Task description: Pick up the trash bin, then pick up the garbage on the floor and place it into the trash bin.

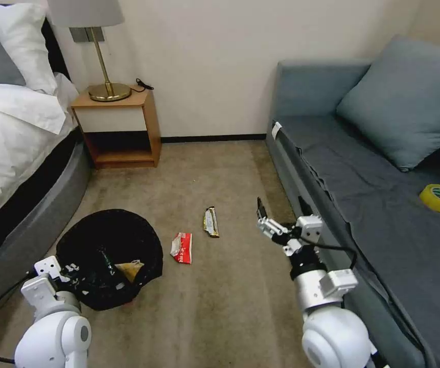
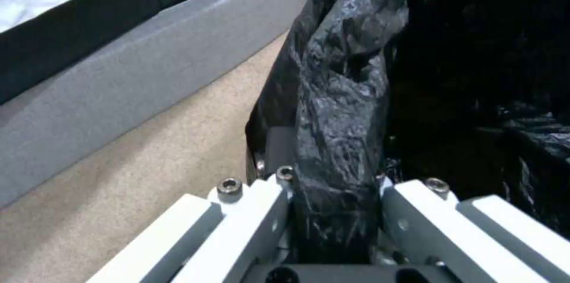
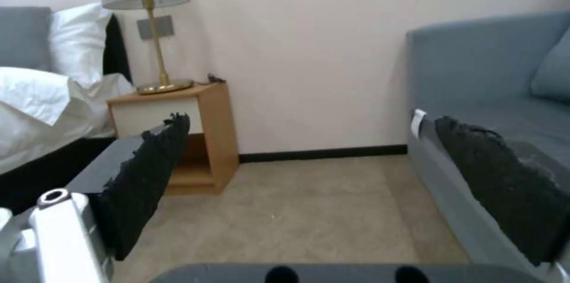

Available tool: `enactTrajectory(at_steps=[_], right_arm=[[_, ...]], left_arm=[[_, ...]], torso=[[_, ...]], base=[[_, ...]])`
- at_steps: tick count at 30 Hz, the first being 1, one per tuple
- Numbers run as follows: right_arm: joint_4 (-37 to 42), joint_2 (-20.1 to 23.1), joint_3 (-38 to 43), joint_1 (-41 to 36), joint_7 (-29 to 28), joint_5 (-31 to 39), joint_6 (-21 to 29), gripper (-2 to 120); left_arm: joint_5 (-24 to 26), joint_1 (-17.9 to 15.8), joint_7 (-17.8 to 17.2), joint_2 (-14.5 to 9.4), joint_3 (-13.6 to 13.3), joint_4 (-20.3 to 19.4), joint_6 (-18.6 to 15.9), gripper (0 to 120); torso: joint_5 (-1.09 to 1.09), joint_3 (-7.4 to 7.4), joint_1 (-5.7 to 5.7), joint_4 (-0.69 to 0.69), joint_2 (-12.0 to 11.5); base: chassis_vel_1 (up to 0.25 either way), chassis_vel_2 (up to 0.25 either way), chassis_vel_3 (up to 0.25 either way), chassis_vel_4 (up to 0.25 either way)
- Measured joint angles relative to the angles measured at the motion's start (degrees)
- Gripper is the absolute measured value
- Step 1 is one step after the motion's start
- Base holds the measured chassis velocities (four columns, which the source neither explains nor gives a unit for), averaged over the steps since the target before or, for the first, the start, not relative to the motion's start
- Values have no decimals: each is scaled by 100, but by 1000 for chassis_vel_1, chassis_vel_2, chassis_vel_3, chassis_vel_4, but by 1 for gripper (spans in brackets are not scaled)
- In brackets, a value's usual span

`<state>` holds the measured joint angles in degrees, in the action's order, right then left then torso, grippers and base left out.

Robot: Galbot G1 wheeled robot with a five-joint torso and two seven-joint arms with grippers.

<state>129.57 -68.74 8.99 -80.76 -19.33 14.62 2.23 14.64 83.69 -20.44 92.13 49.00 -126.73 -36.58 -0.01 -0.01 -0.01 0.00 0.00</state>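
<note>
1 trash bin (image 1: 108,255) on the carpet beside the bed, left gripper (image 1: 74,273) clamped on its bagged rim. 2 garbage bits inside, w/ 2 more just right of the bin: red-white wrapper (image 1: 181,247), then snack bar wrapper (image 1: 210,222). Right gripper (image 1: 261,214) hangs further right, spread wide, holding nothing.

The left claw (image 2: 335,211) pinches the black-bagged rim of the trash bin (image 2: 338,96); carpet (image 2: 148,176) lower left.
</note>
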Motion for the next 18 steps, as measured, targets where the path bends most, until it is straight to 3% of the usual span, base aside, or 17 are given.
enactTrajectory(at_steps=[6,18], right_arm=[[-19,-10,-19,-1,11,-3,-14,100],[-93,68,-127,65,25,-34,-35,100]], left_arm=[[8,27,0,0,21,-28,5,2],[16,49,1,0,38,-39,17,2]], torso=[[0,0,0,0,0],[1,1,1,0,0]], base=[[-95,95,90,-95],[-178,193,191,-192]])
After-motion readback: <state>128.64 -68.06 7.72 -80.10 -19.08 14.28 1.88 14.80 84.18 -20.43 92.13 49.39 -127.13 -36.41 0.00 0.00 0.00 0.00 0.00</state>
